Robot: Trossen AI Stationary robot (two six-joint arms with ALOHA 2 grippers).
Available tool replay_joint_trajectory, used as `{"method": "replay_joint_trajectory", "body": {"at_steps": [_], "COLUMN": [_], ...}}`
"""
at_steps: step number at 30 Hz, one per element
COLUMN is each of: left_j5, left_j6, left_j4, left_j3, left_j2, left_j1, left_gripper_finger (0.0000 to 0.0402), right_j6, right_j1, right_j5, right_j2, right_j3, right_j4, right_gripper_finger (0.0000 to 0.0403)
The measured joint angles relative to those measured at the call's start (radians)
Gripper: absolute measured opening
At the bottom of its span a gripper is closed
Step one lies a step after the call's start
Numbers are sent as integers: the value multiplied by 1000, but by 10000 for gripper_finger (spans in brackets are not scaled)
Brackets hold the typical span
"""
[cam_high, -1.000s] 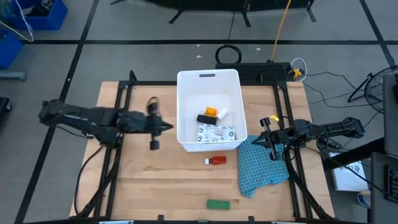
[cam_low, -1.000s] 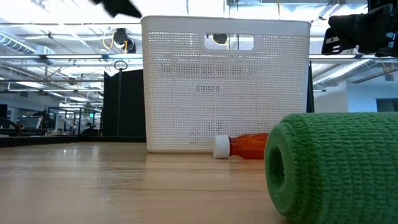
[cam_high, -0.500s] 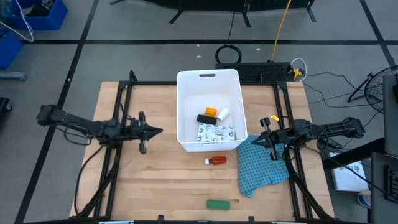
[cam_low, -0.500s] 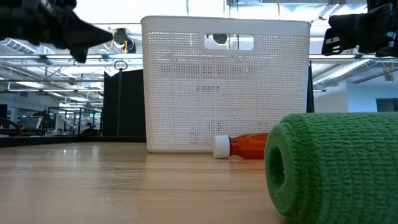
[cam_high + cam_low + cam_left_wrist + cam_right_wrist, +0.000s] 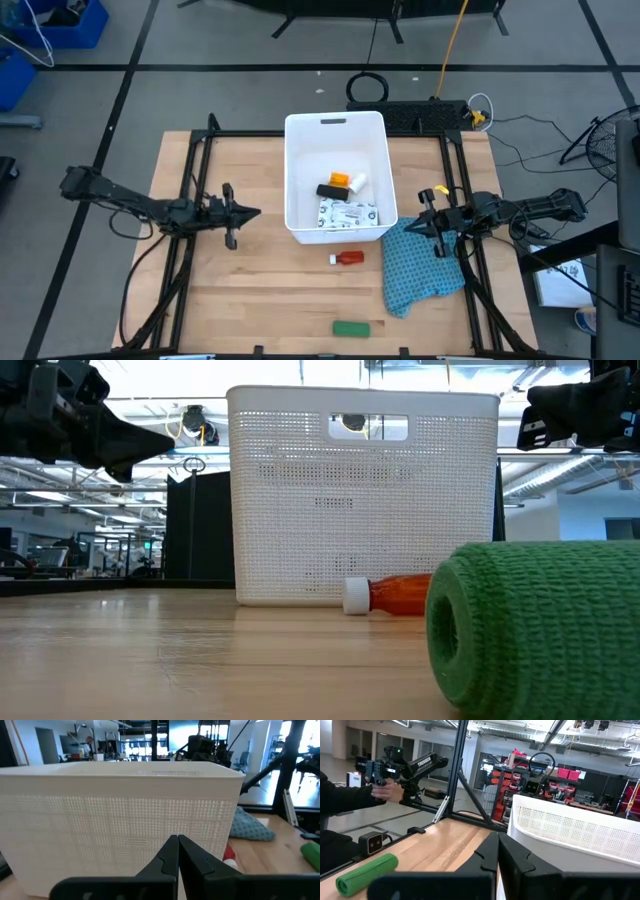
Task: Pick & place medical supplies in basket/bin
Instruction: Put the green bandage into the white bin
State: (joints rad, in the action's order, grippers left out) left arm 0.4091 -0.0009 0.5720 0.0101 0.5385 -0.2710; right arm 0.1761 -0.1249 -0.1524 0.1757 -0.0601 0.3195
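Note:
The white tub stands mid-table, holding the orange piece, small white bottle, black block and white-green packet. The small red bottle lies on its side on the wood just in front of the tub. The green bar lies near the table's near edge. My left gripper hovers shut to the left of the tub, pointing at its wall. My right gripper is shut above the cloth, right of the tub.
The blue-teal patterned cloth lies right of the red bottle. The green bar fills the low view's near right. A black frame rims the table. A person's hand with a controller shows beyond the table. Bare wood lies left of the tub.
My left arm has drawn back from the tub toward the table's left edge and has come down lower, most of it in the first half second. The right arm and all the items have kept still.

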Motion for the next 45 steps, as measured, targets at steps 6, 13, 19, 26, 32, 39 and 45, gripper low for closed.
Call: {"method": "replay_joint_trajectory", "body": {"at_steps": [6, 13, 19, 26, 32, 39, 45], "left_j5": [8, 9, 11, 12, 12, 12, 12], "left_j6": [28, 43, 40, 29, 22, 22, 22], "left_j4": [8, 6, 8, 8, 9, 10, 15], "left_j3": [0, 0, 0, 0, 1, 1, 1], "left_j2": [0, 0, 0, 0, 0, 0, 0], "left_j1": [0, 0, 0, 0, 0, 0, 0], "left_gripper_finger": [26, 18, 4, 14, 27, 14, 3], "right_j6": [0, -57, -28, -11, -143, -371, -489], "right_j1": [0, -33, -154, -382, -555, -643, -641], "right_j5": [1, 27, 115, 293, 449, 531, 514], "right_j2": [0, 40, 249, 620, 940, 1278, 1487], "right_j3": [0, -72, -253, -554, -813, -1079, -1255], "right_j4": [34, 78, 10, -108, -294, -478, -630], "right_gripper_finger": [0, 0, 0, 0, 2, 87, 202]}}
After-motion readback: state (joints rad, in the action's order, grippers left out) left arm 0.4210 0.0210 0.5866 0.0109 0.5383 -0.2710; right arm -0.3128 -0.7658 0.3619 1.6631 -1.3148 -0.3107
